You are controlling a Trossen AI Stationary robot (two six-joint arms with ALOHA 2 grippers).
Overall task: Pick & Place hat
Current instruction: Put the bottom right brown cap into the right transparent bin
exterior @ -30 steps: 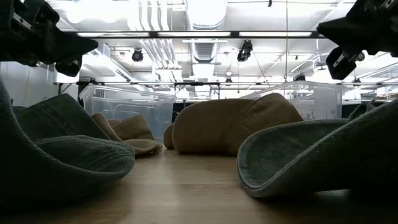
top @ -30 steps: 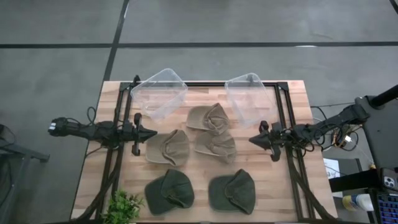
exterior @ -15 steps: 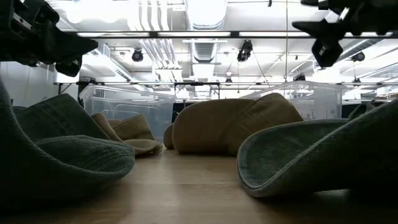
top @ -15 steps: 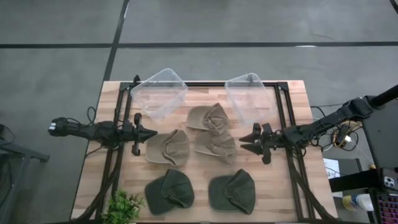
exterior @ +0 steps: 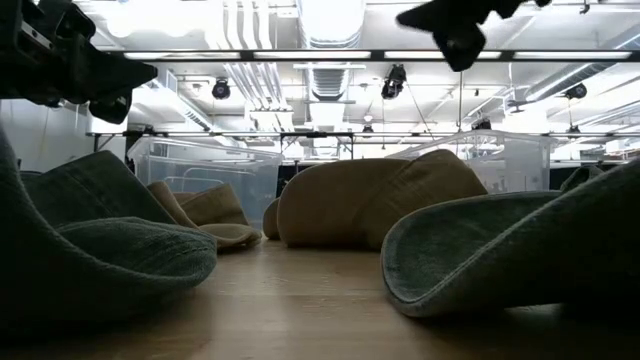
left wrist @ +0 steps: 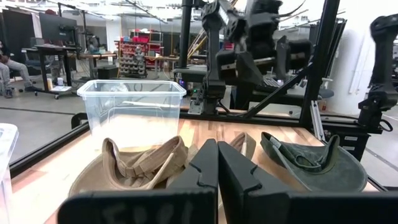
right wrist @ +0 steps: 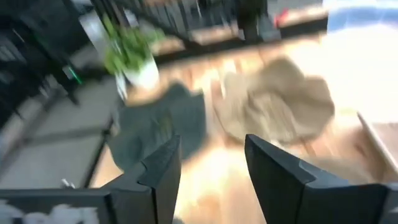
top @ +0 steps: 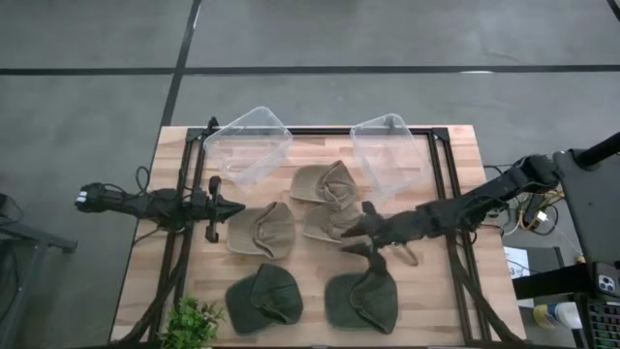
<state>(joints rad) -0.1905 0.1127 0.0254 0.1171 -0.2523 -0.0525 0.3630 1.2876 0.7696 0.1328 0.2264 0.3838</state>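
Note:
Several hats lie on the wooden table: tan ones at the middle (top: 325, 182), (top: 262, 230), (top: 332, 223) and dark green ones near the front edge (top: 263, 299), (top: 361, 301). My right gripper (top: 351, 240) hangs open in the air above the gap between the right tan hat and the right green hat, touching nothing; its wrist view looks past the open fingers (right wrist: 211, 162) at a green hat (right wrist: 158, 127) and a tan hat (right wrist: 280, 109). My left gripper (top: 237, 207) waits shut beside the left tan hat (left wrist: 134, 168).
Two clear plastic bins stand at the table's far side, one left (top: 248, 143) and one right (top: 387, 153). A small green plant (top: 194, 320) stands at the near left corner. Black frame rails (top: 444, 194) run along both sides of the table.
My right gripper has opened and swung from the right frame rail toward the table's left and slightly toward the near edge, ending above the hats at the middle right. The hats lie as before.

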